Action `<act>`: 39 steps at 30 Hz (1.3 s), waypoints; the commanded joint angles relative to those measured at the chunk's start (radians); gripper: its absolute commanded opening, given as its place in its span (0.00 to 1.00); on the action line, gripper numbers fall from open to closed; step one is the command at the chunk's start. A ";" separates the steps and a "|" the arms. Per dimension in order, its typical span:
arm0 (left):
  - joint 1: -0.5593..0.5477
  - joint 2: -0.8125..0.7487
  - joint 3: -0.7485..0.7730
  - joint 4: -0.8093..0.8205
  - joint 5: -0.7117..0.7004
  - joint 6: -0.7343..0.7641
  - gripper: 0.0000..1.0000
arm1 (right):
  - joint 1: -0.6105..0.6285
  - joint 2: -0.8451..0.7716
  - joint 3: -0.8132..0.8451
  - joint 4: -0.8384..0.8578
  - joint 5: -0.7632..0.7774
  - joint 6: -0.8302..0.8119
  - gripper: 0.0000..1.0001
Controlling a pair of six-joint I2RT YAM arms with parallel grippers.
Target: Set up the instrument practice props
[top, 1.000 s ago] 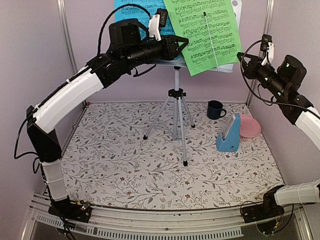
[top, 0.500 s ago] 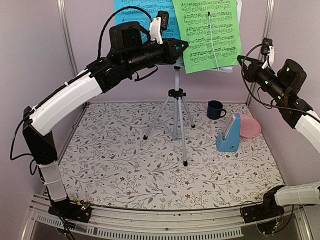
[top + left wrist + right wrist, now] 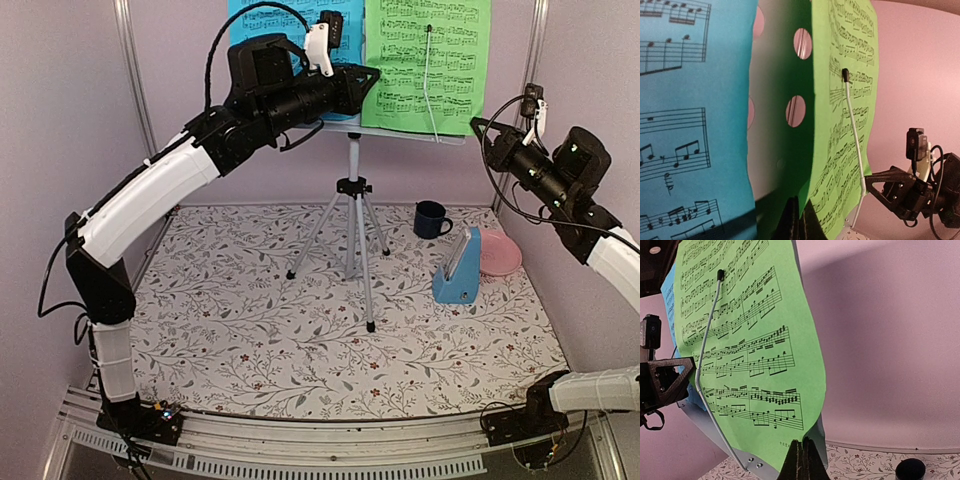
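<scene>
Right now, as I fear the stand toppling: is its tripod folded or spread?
Spread: the tripod's three legs splay apart to separate footings, and it stands upright.

Pink walls (image 3: 50, 120), floral tabletop (image 3: 250, 340), metal posts (image 3: 130, 60)

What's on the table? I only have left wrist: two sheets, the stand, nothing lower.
Observer: A small blue metronome stands upright on the right side of the table, next to a pink plate.
Operator: Anything else down there?
Observer: A dark blue mug, further back near the wall.
Operator: Stand base ok?
Observer: The silver tripod has its three legs spread on the table, near the middle.
</scene>
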 commanded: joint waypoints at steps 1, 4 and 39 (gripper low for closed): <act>0.012 0.009 0.024 -0.007 -0.014 0.026 0.00 | -0.004 0.014 -0.007 0.046 -0.037 0.028 0.00; 0.015 0.006 0.025 -0.011 -0.024 0.036 0.00 | -0.004 0.027 0.001 0.056 -0.055 0.036 0.00; 0.021 -0.501 -0.620 0.087 -0.087 0.044 0.75 | -0.005 -0.161 -0.015 -0.276 0.117 -0.036 0.94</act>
